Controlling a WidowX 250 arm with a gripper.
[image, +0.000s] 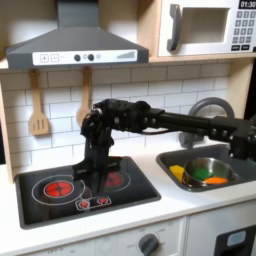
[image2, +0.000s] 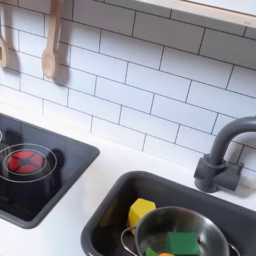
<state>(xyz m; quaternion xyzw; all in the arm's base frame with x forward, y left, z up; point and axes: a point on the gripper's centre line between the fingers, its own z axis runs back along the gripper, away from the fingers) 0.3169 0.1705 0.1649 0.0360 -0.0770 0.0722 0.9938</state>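
Black hob (image: 40, 205) lies under my fingers (image: 88, 176), which hang low at middle left of the first exterior view, just right of the red ring (image: 58, 186); I cannot tell whether they are open or closed. My arm runs in from the sink (image: 238, 172) at the right. Readable writing includes the microwave (image: 205, 27) clock's "01:30".

In the first exterior view the gripper (image: 88, 178) is too dark against the stovetop (image: 40, 205) to tell its jaws. In the second exterior view the bottom edge crops the pot (image2: 205, 228).
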